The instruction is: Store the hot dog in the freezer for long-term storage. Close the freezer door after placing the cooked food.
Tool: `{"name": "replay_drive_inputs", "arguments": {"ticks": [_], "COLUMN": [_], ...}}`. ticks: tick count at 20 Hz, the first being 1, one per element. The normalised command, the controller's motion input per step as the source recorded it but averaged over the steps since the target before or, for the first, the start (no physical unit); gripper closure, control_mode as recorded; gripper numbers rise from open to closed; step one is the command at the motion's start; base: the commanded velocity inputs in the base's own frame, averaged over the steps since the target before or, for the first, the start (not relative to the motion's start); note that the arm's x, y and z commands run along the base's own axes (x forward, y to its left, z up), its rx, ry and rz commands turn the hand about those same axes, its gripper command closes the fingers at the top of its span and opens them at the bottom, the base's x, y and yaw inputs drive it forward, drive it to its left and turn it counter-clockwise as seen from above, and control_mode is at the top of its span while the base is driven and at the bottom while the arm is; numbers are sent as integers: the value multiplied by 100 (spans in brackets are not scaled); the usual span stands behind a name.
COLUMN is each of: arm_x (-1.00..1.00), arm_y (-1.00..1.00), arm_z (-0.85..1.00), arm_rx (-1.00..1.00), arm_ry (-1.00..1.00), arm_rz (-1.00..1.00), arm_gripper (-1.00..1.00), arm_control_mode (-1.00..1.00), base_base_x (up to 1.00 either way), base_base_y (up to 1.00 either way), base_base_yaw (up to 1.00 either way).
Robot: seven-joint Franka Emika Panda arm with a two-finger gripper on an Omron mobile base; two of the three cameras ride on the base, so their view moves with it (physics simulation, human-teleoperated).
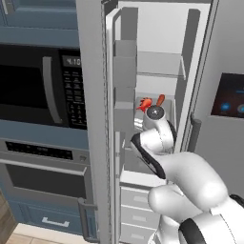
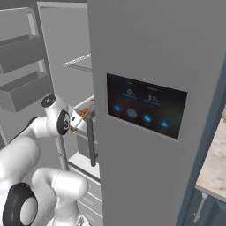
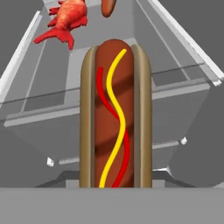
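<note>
Gripping the hot dog (image 3: 116,118), the end effector (image 2: 78,119) reaches inside the freezer (image 1: 159,33).

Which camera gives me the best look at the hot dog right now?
The hand view: the hot dog runs up its middle, bun and sauce stripes sharp. The right base view shows just a small orange bit at the gripper; in the left base view I cannot make it out.

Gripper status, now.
Gripper: closed on the hot dog, held inside the open freezer.
</note>
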Motion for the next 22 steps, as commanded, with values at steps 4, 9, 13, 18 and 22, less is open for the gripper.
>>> {"name": "replay_drive_inputs", "arguments": {"ticks": [4, 9, 13, 18, 22], "arm_x": [31, 26, 38, 48, 42], "arm_y": [-6, -28, -1, -4, -14], "arm_z": [4, 0, 3, 4, 1], "arm_rx": [0, 0, 0, 0, 2], "arm_ry": [-1, 0, 2, 10, 9], "arm_rz": [0, 0, 0, 0, 0], "arm_gripper": [100, 100, 100, 100, 100], "arm_control_mode": [-100, -100, -100, -100, -100], "base_base_x": [0, 0, 0, 0, 0], "base_base_y": [0, 0, 0, 0, 0], "base_base_yaw": [0, 0, 0, 0, 0]}}
